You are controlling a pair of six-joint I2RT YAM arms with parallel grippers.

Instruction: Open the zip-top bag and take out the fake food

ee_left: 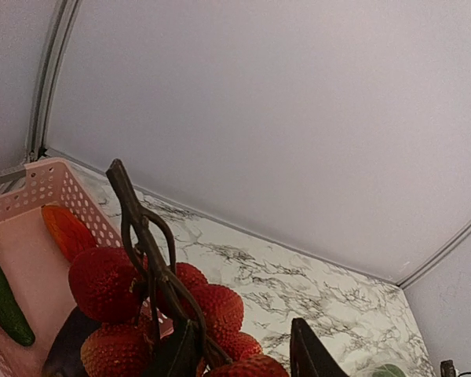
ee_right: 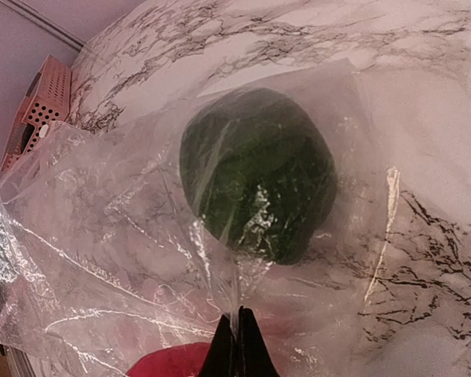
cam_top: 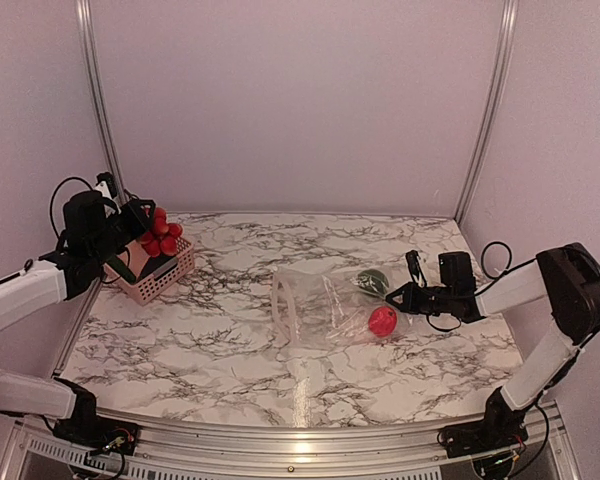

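So, left gripper point(cam_top: 138, 222) at upper left is clamped on the berry bunch point(cam_top: 160, 235) over the basket point(cam_top: 165, 282), right gripper point(ee_right: 237, 334) pinches the bag point(cam_top: 315, 312) mid-frame w/ green fruit point(ee_right: 259, 181) + red fruit point(cam_top: 382, 320) inside; next prob. drop bunch, fetch those.

clear crinkled glossy plastic zip-top bag point(cam_top: 325, 310), perforated pink plastic basket point(cam_top: 165, 272), glossy marble-patterned table point(cam_top: 220, 350).

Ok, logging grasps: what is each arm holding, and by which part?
Right fingers pinch the zip-top bag by its clear film near the green fruit. Left fingers straddle the red fruit cluster and clamp it.
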